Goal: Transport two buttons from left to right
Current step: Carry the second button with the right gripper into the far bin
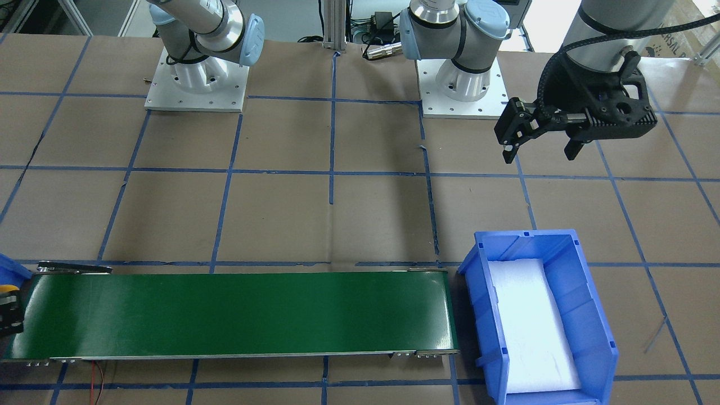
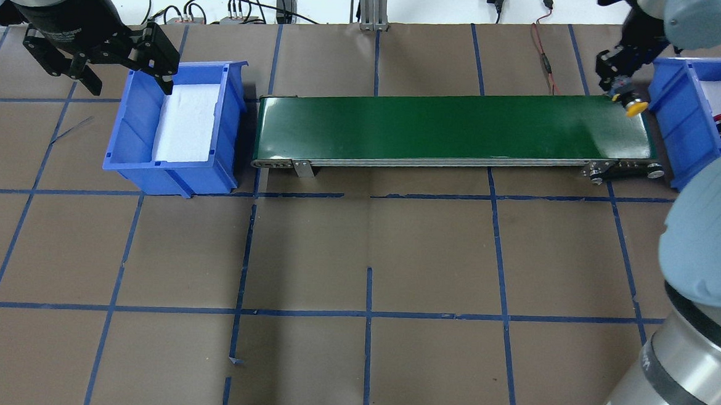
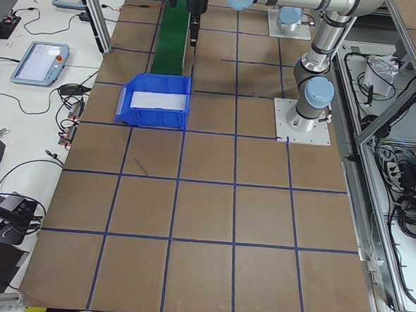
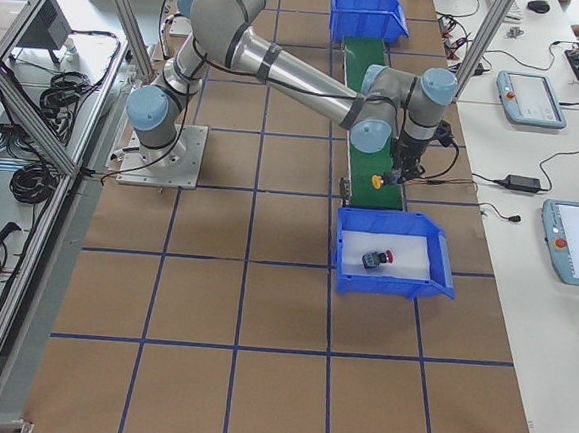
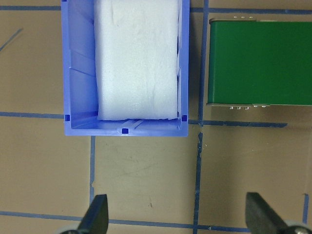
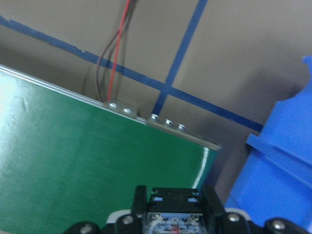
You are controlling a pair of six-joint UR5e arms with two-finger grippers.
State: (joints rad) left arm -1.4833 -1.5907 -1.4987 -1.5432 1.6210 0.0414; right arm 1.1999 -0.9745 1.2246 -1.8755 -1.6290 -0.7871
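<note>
Two buttons are at the robot's right end of the table. Seen from that end, the red button (image 4: 376, 258) lies nearest, inside the right bin (image 4: 394, 285). Just behind it, the right gripper (image 2: 619, 88) is closed around the yellow button (image 2: 634, 107), over the near end of the green belt (image 2: 450, 130); if the button touches the belt, I cannot tell. Far away, beyond the belt, the left bin (image 2: 170, 177) contains only white foam (image 2: 186, 122). The left gripper (image 1: 540, 153) hangs near this bin, its fingers (image 5: 96, 214) wide apart, gripping nothing.
</note>
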